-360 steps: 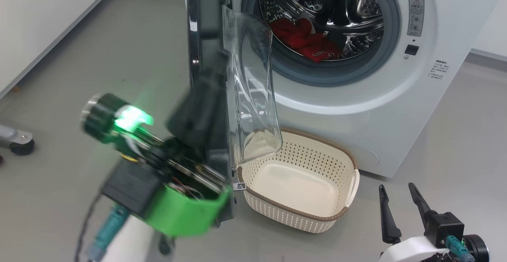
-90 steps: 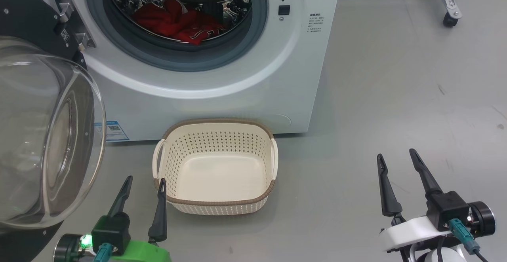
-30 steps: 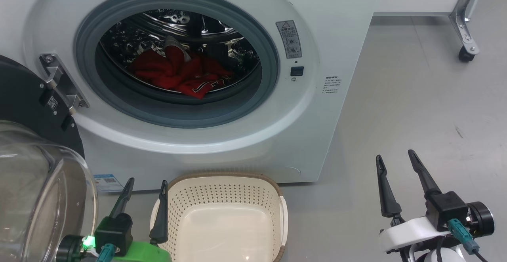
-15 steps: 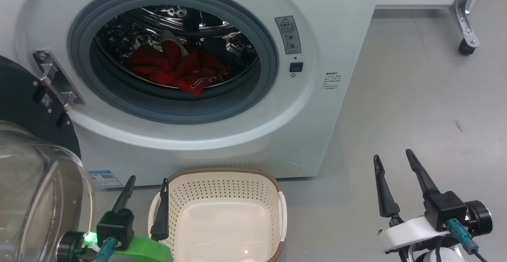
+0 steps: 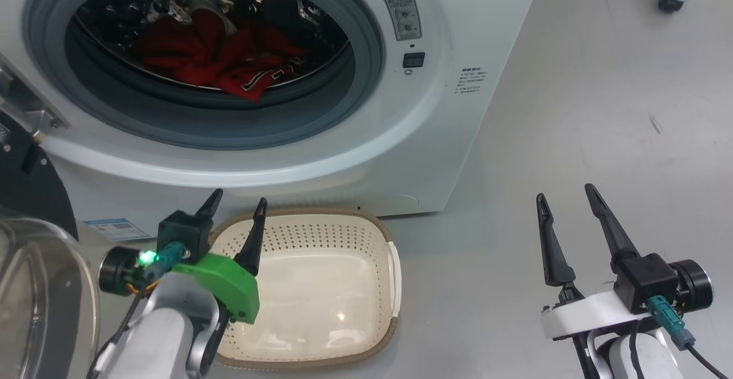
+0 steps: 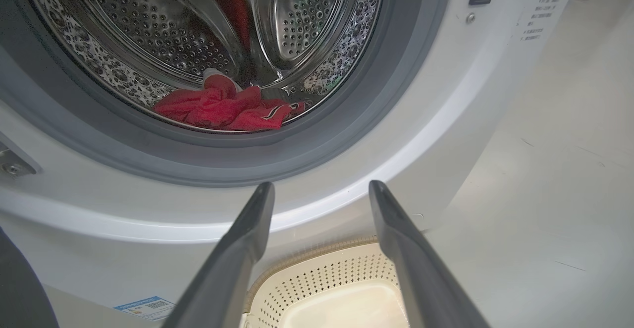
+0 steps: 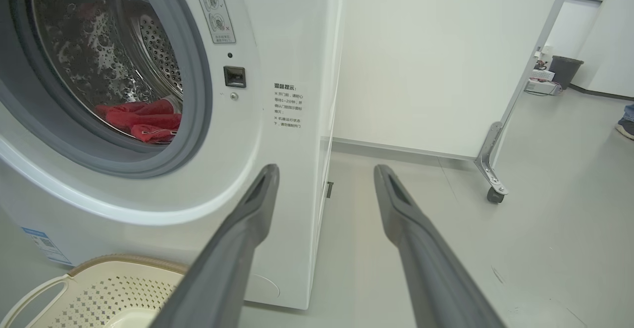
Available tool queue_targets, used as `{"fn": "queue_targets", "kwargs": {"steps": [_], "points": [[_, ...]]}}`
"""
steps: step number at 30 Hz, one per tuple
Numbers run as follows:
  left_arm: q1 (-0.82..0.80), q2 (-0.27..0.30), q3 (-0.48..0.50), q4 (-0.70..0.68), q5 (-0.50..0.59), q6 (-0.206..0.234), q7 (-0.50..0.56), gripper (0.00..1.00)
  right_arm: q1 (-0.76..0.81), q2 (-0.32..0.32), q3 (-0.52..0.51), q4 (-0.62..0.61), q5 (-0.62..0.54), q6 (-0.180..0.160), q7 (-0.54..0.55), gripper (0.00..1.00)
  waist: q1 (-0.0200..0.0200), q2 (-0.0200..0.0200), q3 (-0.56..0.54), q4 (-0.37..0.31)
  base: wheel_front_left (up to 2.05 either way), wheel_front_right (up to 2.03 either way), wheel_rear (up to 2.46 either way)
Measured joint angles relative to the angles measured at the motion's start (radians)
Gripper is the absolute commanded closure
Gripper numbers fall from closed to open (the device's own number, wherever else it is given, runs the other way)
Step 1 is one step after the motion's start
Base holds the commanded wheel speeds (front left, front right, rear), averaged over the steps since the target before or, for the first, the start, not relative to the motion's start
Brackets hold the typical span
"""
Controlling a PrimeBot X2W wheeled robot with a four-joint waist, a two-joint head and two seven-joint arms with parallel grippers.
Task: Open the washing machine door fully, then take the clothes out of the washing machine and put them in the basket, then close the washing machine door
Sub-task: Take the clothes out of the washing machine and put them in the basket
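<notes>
- Washer (image 5: pixel 435 110): its door (image 5: pixel 28 190) hangs wide open at the washer's left.
- Basket (image 5: pixel 320 214): on the floor just in front of the washer.
- Clothes (image 5: pixel 217 52): a red heap low in the washer's drum.
- Left gripper (image 5: pixel 240 196): has risen since half a second ago, fingers now aimed at the washer's front, jaws apart.
- Right gripper (image 5: pixel 564 192): right of the washer as before, fingers up, jaws apart.

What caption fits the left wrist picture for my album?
Open left tool points at crumpled red clothes in the white washing machine, cream perforated plastic basket below.
</notes>
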Motion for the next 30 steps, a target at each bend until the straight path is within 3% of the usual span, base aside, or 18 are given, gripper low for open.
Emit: {"fn": "queue_targets", "kwargs": {"steps": [7, 17, 30], "points": [[-0.179, 0.006, -0.004, 0.067, -0.035, -0.059, 0.109, 0.00, -0.051, 0.002, 0.013, -0.018, 0.000, 0.008, 0.000, 0.00, 0.0001, 0.0000, 0.090, -0.038, 0.00, 0.00, 0.00], [-0.472, 0.080, 0.043, 0.142, -0.035, -0.077, 0.237, 0.00, -0.128, 0.007, 0.036, -0.039, 0.016, 0.009, 0.000, 0.00, 0.0001, 0.0000, 0.224, -0.112, 0.00, 0.00, 0.00], [-0.698, 0.190, 0.072, 0.293, -0.021, -0.090, 0.381, 0.00, -0.194, 0.013, 0.072, -0.031, 0.057, 0.008, 0.000, 0.00, 0.0001, 0.0000, 0.354, -0.240, 0.00, 0.00, 0.00]]}}
